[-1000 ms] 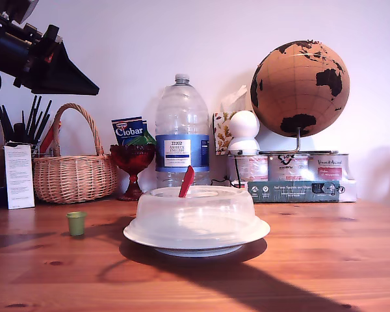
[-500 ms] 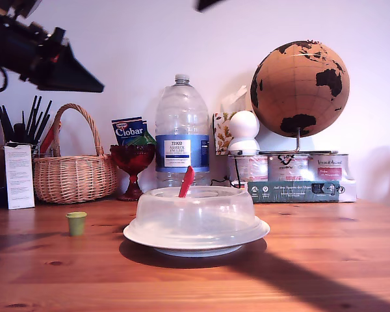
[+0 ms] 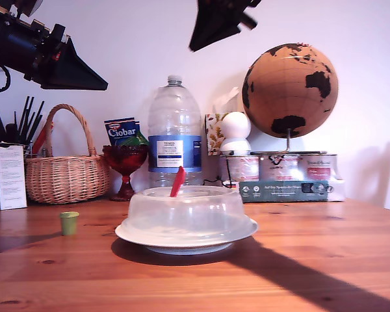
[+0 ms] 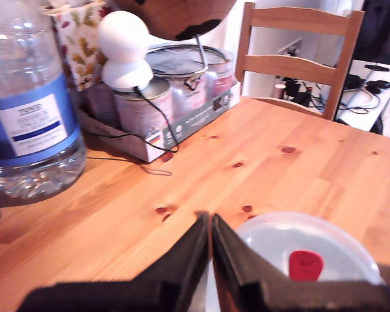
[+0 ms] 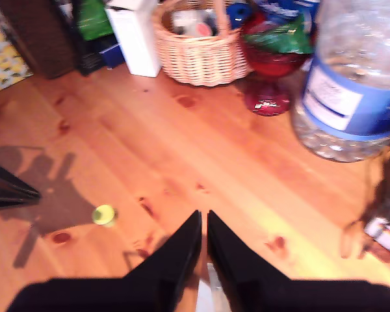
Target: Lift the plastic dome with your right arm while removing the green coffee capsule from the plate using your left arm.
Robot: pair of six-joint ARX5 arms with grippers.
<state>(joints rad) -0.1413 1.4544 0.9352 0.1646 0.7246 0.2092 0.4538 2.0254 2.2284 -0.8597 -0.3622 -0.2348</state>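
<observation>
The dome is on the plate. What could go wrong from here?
The red tab on the plastic dome is small and tilted; my first hand, now shut, could slip off it.
The green coffee capsule stands loose on the table, beside the plate; a touch may topple it.
The water bottle stands behind the dome; a swing could hit it.

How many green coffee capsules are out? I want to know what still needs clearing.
1. The green coffee capsule stands on the bare wooden table, toward the exterior view's left of the plastic dome and apart from it. The translucent dome might hide others on the plate.
</observation>
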